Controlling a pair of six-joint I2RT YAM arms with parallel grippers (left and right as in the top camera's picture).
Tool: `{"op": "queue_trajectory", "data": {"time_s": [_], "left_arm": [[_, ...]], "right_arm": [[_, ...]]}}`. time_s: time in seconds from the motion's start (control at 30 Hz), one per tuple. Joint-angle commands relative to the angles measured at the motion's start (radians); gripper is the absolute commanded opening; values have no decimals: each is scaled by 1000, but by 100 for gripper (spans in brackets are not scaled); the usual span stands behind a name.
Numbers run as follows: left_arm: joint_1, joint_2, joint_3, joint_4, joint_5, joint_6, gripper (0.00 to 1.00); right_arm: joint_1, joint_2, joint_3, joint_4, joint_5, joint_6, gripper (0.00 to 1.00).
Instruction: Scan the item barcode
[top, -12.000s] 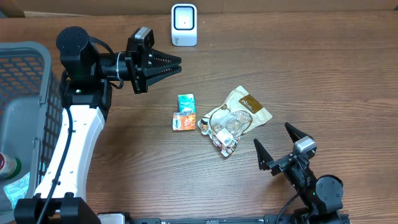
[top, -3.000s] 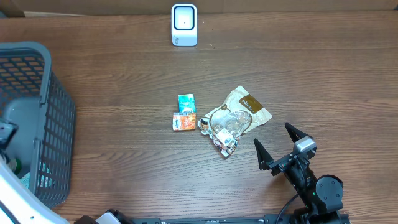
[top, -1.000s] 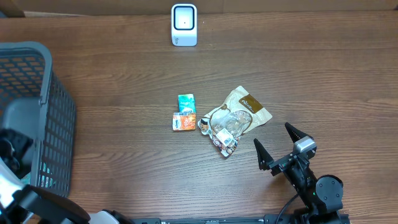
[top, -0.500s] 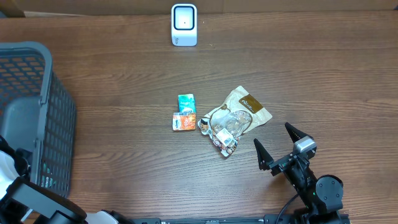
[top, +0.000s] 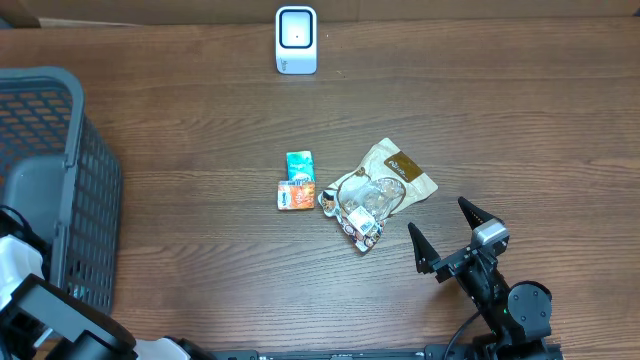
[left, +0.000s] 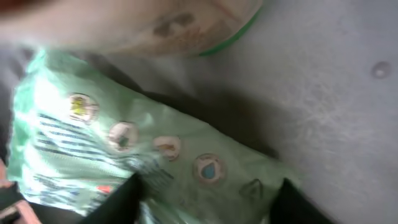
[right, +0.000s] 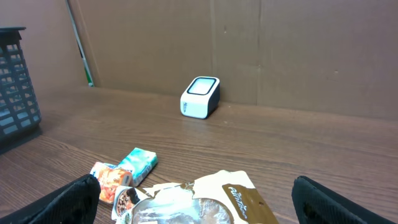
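Observation:
My left arm (top: 40, 310) reaches down into the dark mesh basket (top: 95, 190) at the table's left edge. In the left wrist view a pale green packet (left: 124, 140) with small round icons lies on the basket's grey floor (left: 323, 81). My left gripper (left: 208, 202) straddles the packet's lower end, one dark finger on each side. The blur hides whether the fingers press it. The white barcode scanner (top: 296, 40) stands at the table's far edge. My right gripper (top: 450, 235) rests open and empty near the front right.
A teal pack (top: 299, 165), an orange pack (top: 296, 195) and a brown-and-clear pouch (top: 385, 185) lie mid-table. In the basket, a round container with a green rim (left: 168, 25) lies just beyond the green packet. A cardboard wall (right: 249, 43) backs the table.
My left arm has sunk lower at the basket's near side, and its fingers have opened around the green packet. The right arm and the table items have not moved.

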Motion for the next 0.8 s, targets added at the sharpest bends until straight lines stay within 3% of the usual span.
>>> {"op": "queue_trajectory", "data": {"time_s": [0.0, 0.57, 0.6, 0.67, 0.7, 0.77], "left_arm": [[-16, 72, -17, -8, 51, 17, 4], [-15, 35, 282, -309, 37, -22, 4], [-15, 35, 294, -322, 38, -33, 14], [-15, 35, 297, -322, 50, -34, 50], [-15, 36, 296, -322, 61, -33, 59], [-15, 37, 293, -319, 76, -34, 63]], "right_arm": [[4, -10, -11, 5, 2, 3, 100], [4, -10, -11, 5, 2, 3, 100], [4, -10, -11, 5, 2, 3, 100], [4, -10, -11, 5, 2, 3, 100], [4, -10, -11, 5, 2, 3, 100], [4, -10, -11, 5, 2, 3, 100]]}}
